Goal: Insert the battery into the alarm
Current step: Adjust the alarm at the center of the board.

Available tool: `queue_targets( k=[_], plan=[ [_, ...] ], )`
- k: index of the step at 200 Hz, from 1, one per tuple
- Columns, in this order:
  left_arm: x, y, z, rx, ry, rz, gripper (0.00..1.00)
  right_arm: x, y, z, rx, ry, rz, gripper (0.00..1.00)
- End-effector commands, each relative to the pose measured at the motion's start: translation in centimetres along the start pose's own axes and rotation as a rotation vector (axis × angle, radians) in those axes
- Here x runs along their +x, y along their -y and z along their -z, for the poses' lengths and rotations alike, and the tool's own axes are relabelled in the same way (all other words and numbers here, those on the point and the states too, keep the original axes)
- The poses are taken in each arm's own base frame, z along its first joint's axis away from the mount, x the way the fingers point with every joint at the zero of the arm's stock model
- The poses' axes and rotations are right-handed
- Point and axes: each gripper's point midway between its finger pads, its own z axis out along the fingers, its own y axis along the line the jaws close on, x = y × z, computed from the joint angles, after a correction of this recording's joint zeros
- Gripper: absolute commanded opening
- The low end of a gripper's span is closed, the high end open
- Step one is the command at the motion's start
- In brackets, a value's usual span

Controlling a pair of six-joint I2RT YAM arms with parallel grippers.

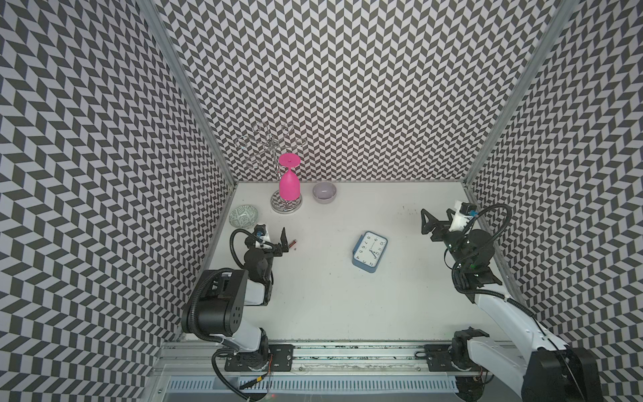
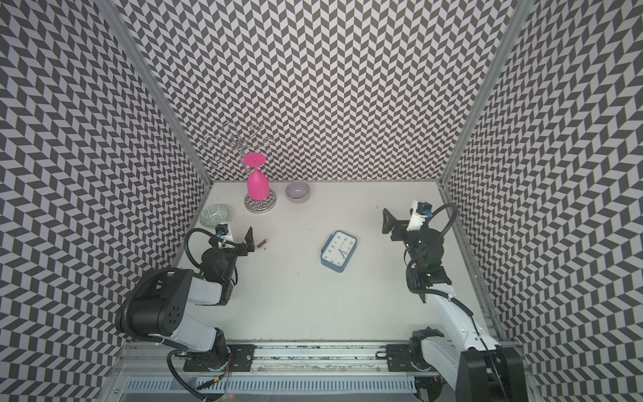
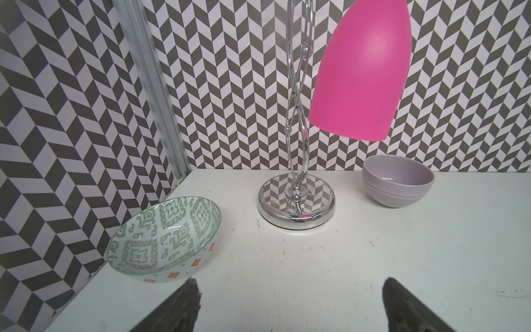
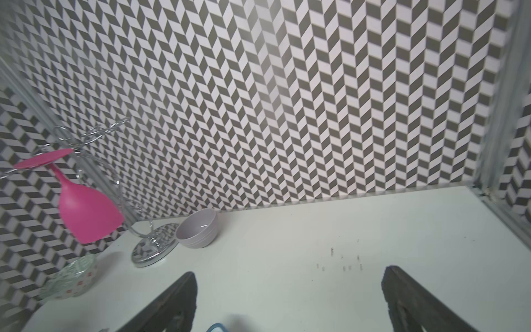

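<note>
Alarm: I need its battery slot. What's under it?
The alarm lies dial up on the table; only the white dial and blue casing show. Its back faces down, so any slot there is hidden. The battery lies apart.

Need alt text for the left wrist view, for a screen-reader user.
The open left pincer holds nothing, its two dark fingertips spread apart over a white table. Beyond them are a tilted green-patterned bowl, a chrome stand with a pink goblet hanging upside down, and a lilac-grey bowl, against a chevron-patterned wall.
</note>
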Motion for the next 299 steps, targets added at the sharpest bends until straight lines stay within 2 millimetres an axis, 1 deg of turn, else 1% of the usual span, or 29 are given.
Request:
queue_targets(
  k=[1,46,60,71,85,91,103,114,125,136,144,150,160,169,182,192,200,206,228,254,271,285,299],
  plan=[
    [-0.4,0.0,-0.2,-0.003,0.012,-0.007,0.99,3.0,-3.1,0.2,-0.144,-0.155,-0.132,0.99],
    [-0.4,0.0,-0.2,-0.003,0.012,-0.006,0.99,7.9,-6.7,0.3,-0.181,-0.327,-0.174,0.98],
    [-0.4,0.0,-0.2,-0.003,0.012,-0.006,0.99,9.7,-7.5,0.2,-0.194,-0.371,-0.193,0.91],
    [-0.4,-0.1,-0.2,-0.004,0.013,-0.006,0.99,11.1,-7.6,-0.2,-0.192,-0.409,-0.211,0.84],
    [-0.6,-0.1,-0.1,-0.012,0.021,-0.009,0.99,12.8,-7.7,-0.7,-0.193,-0.467,-0.226,0.80],
    [-0.8,-0.1,0.0,-0.024,0.024,-0.013,0.99,13.5,-7.8,-1.0,-0.191,-0.495,-0.228,0.76],
    [-1.8,0.2,0.6,-0.047,0.049,-0.033,0.99,14.5,-7.6,-1.4,-0.180,-0.529,-0.237,0.70],
    [-2.9,-0.1,1.2,-0.109,0.063,-0.040,0.99,15.1,-7.4,-1.8,-0.173,-0.536,-0.245,0.67],
    [-4.1,0.4,1.7,-0.133,0.072,-0.072,0.99,15.6,-7.3,-2.3,-0.169,-0.547,-0.243,0.65],
    [-5.6,1.6,2.0,-0.139,0.100,-0.120,0.99,16.4,-7.1,-2.9,-0.162,-0.569,-0.238,0.64],
    [-6.9,2.4,2.6,-0.155,0.131,-0.143,0.99,17.1,-7.0,-3.4,-0.156,-0.595,-0.233,0.60],
    [-7.8,3.4,2.9,-0.138,0.161,-0.152,0.99,17.5,-7.0,-3.8,-0.160,-0.611,-0.229,0.59],
    [-9.0,5.8,3.2,-0.067,0.197,-0.152,0.99,18.1,-7.2,-4.3,-0.168,-0.634,-0.227,0.59],
    [-9.7,8.5,3.1,0.021,0.206,-0.151,0.99,18.4,-7.2,-4.6,-0.169,-0.645,-0.229,0.58],
    [-9.8,12.8,2.7,0.161,0.184,-0.149,0.99,19.0,-7.1,-4.9,-0.168,-0.663,-0.236,0.56],
    [-9.3,15.9,2.6,0.263,0.157,-0.160,0.99,19.6,-7.0,-5.0,-0.162,-0.679,-0.244,0.54],
    [-8.8,17.9,2.6,0.316,0.133,-0.158,0.99,20.1,-6.8,-5.1,-0.155,-0.693,-0.246,0.52],
    [-8.5,18.9,2.5,0.339,0.110,-0.141,0.99,20.5,-6.7,-5.1,-0.150,-0.703,-0.246,0.52],
    [-6.7,21.4,2.4,0.436,0.007,-0.047,0.99,21.5,-6.2,-5.1,-0.134,-0.731,-0.238,0.51],
    [-6.0,24.2,4.2,0.629,-0.023,0.046,0.99,22.3,-6.3,-5.2,-0.153,-0.754,-0.226,0.49],
    [-5.8,25.2,4.0,0.664,-0.069,0.134,0.99,22.3,-6.4,-5.4,-0.165,-0.763,-0.210,0.45],
    [-5.1,24.8,3.0,0.607,-0.142,0.218,0.99,22.6,-6.5,-5.5,-0.173,-0.786,-0.185,0.41],
    [-5.2,25.0,2.7,0.610,-0.156,0.255,0.99,22.9,-6.6,-5.5,-0.184,-0.807,-0.163,0.35]
  ],
)
